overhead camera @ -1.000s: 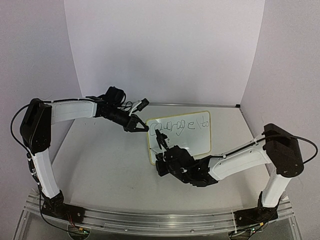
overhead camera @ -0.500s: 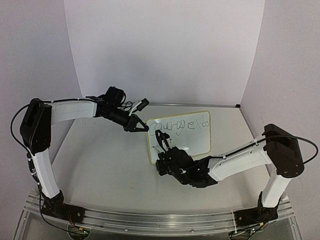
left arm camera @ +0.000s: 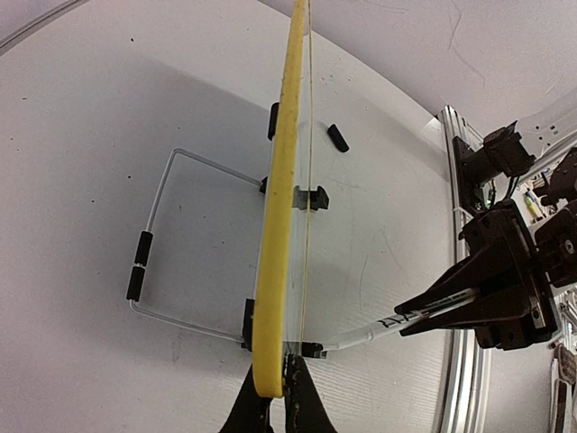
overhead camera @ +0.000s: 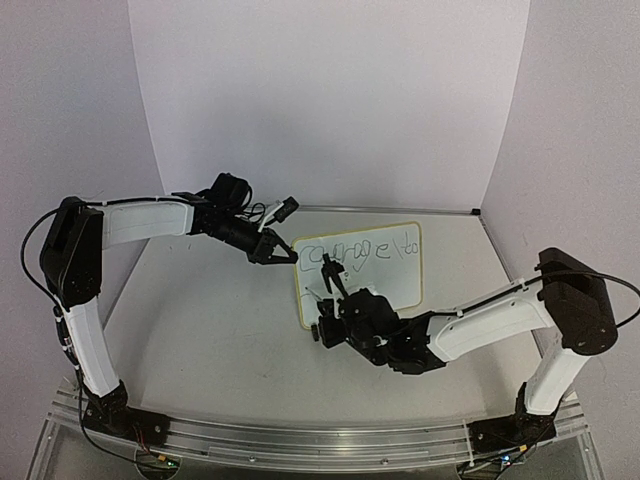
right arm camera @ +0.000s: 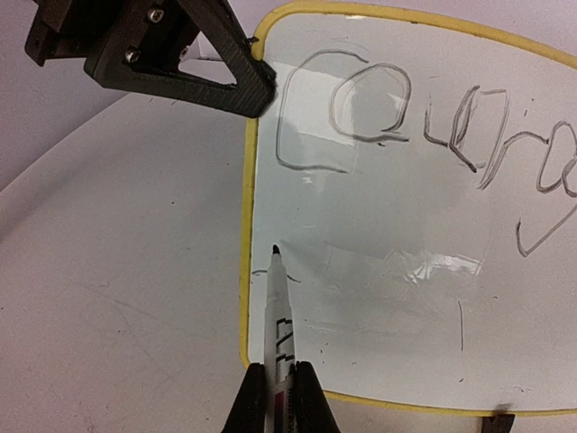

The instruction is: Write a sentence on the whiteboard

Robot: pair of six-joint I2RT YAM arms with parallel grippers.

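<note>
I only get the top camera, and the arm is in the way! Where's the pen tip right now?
Observer: The right wrist view shows the marker tip over the whiteboard, just inside its left yellow rim, below the big C of the sentence.
Kid: Is the other arm grabbing the board or just near it?
Observer: Grabbing. In the left wrist view the left tool is shut on the yellow rim, with the board seen edge-on.
Kid: What's behind the board?
Observer: A bent wire stand with small black sleeves lies on the table behind it.
</note>
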